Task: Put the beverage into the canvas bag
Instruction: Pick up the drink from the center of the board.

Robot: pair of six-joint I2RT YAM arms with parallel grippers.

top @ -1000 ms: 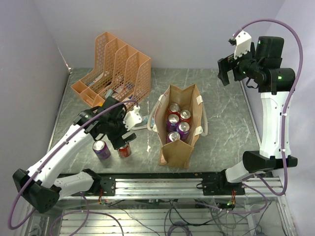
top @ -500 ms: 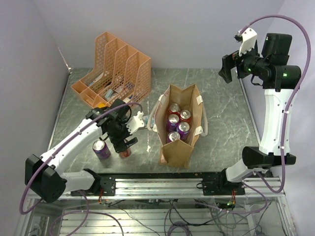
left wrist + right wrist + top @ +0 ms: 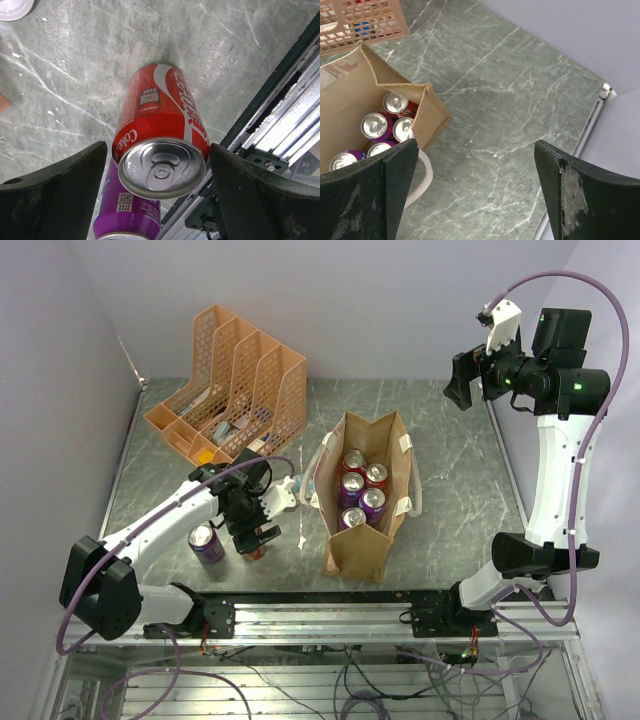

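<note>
The red Coke can (image 3: 160, 130) stands upright on the table between the fingers of my left gripper (image 3: 160, 200), which is open, with a gap on each side of the can. In the top view the gripper (image 3: 256, 534) covers most of the can (image 3: 252, 551). A purple can (image 3: 206, 543) stands just to its left and also shows in the left wrist view (image 3: 127, 215). The tan canvas bag (image 3: 358, 552) stands open mid-table with several cans inside. My right gripper (image 3: 462, 380) is open and empty, held high at the back right, above bare table in its own view (image 3: 475, 200).
The orange mesh file organiser (image 3: 230, 390) stands at the back left. The bag's white handles (image 3: 412, 502) hang over its sides. The metal rail (image 3: 280, 135) at the table's near edge runs close in front of the red can. The bag's corner (image 3: 427, 107) shows in the right wrist view.
My left gripper has moved nearer and lower, from above the two cans to around the red can. The right arm lifted slightly, then stayed still.
</note>
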